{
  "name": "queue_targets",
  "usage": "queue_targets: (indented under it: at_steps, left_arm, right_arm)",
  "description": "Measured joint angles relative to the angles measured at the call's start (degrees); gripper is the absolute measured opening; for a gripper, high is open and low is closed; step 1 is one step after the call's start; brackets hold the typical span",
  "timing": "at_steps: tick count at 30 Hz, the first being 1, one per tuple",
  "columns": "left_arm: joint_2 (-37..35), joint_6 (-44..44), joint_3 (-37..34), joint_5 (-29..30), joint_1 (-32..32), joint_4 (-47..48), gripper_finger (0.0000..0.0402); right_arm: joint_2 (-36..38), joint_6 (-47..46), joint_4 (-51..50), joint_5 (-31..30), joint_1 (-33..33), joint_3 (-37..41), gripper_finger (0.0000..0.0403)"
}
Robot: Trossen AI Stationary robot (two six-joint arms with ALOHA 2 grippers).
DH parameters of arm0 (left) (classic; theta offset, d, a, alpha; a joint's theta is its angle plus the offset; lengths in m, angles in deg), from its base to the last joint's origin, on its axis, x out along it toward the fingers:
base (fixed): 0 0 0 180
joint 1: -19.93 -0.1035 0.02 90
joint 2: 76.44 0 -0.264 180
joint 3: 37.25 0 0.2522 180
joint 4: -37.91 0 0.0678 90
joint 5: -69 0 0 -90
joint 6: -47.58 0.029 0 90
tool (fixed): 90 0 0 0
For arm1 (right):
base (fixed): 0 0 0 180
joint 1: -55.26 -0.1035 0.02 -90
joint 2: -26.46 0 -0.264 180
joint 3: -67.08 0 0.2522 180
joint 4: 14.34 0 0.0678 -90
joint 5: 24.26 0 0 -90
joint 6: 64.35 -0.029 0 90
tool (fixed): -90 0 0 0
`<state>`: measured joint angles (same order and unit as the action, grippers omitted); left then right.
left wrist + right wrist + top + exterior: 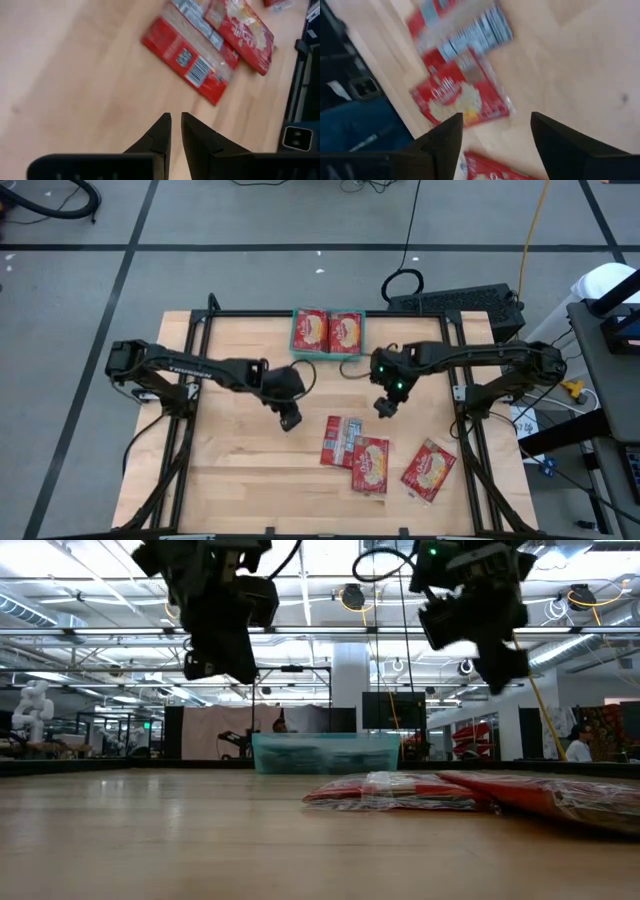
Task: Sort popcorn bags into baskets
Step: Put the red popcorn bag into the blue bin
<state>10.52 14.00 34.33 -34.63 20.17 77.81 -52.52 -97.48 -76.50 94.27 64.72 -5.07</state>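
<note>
Wooden bench (240, 450) carrying three loose popcorn bags and a teal basket (328, 333) already holding two bags side by side. Hovering above the boards, well clear of them: right claw (385, 407) spread wide and carrying nothing, with the basket lying behind it at the far edge. Lying just ahead of and below that claw: a bag showing its back (334, 442), overlapped by a second bag (371, 464), with a third bag (429, 470) off to the outer side. Waiting beside, across the gap: left claw (289, 420), pinched nearly shut and empty. Seemingly between placements, reaching for another bag. Next calling for lowering the wide claw over the nearest bag's edge and closing.
</note>
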Motion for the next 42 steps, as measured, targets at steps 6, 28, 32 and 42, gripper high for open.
queue_targets:
  at_steps: [6, 28, 32, 42]
  left_arm:
    - [0.00, -11.86, 0.00, 5.76, 7.87, -0.87, 0.0047]
    - [0.04, -31.28, 0.00, 17.19, 18.81, -7.39, 0.0047]
    - [0.04, -30.96, 0.00, 18.80, 18.91, -7.42, 0.0047]
    - [0.04, -27.07, 0.00, 21.67, 18.05, -7.49, 0.0047]
  right_arm:
    - [0.00, -0.18, 7.04, 0.11, -5.54, 7.14, 0.0247]
    - [-1.71, 7.64, 47.46, -8.69, -13.96, 22.04, 0.0247]
    - [-3.98, 8.37, 51.03, -6.12, -13.97, 24.79, 0.0247]
    - [-13.94, 3.32, 71.15, -4.34, -16.79, 27.64, 0.0242]
